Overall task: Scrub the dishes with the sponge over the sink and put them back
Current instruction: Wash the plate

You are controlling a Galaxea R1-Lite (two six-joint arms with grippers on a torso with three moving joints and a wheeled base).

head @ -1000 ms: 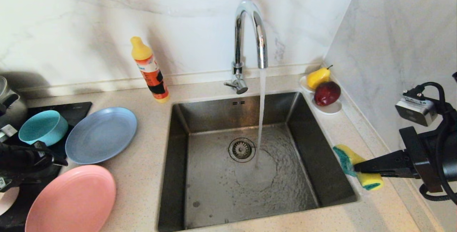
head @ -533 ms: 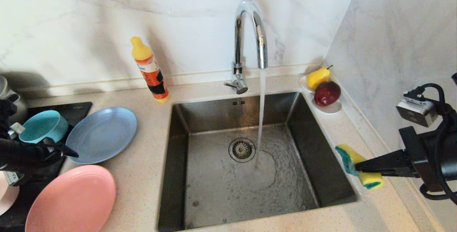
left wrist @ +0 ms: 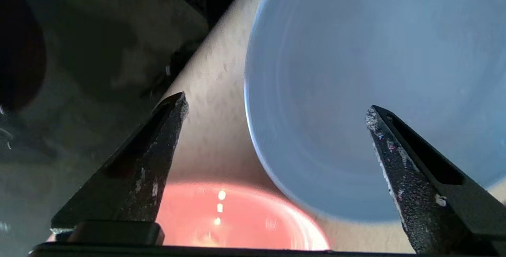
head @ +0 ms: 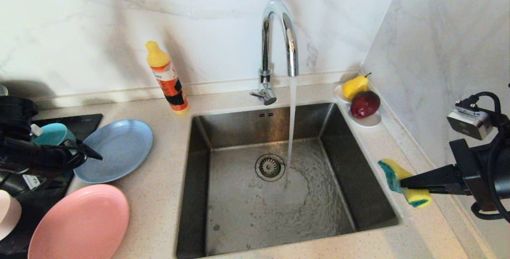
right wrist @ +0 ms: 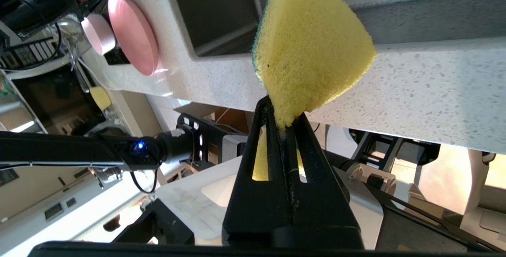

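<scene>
The grey-blue plate (head: 119, 147) (left wrist: 375, 71) lies on the counter left of the sink (head: 346, 151). My left gripper (head: 85, 157) (left wrist: 275, 106) hovers open over that plate's near left rim, nothing between its fingers. The teal bowl (head: 53, 133) sits partly hidden behind this arm. The large salmon-pink plate (head: 79, 223) (left wrist: 237, 217) lies in front, with the pale pink bowl (head: 8, 215) at the left edge. My right gripper (head: 402, 183) (right wrist: 282, 108) is shut on the yellow-and-green sponge (head: 392, 171) (right wrist: 312, 39), held above the counter beside the sink's right rim.
Water runs from the chrome faucet (head: 279, 36) into the sink near the drain strainer (head: 269, 167). An orange detergent bottle (head: 167, 79) stands behind the plates. A white dish with pear and apple (head: 364, 99) sits at the back right. A black cooktop (head: 85, 121) lies under the left arm.
My left arm has swung right, over the grey-blue plate's rim, now covering part of the teal bowl. The right gripper with the sponge drifted slightly to the right.
</scene>
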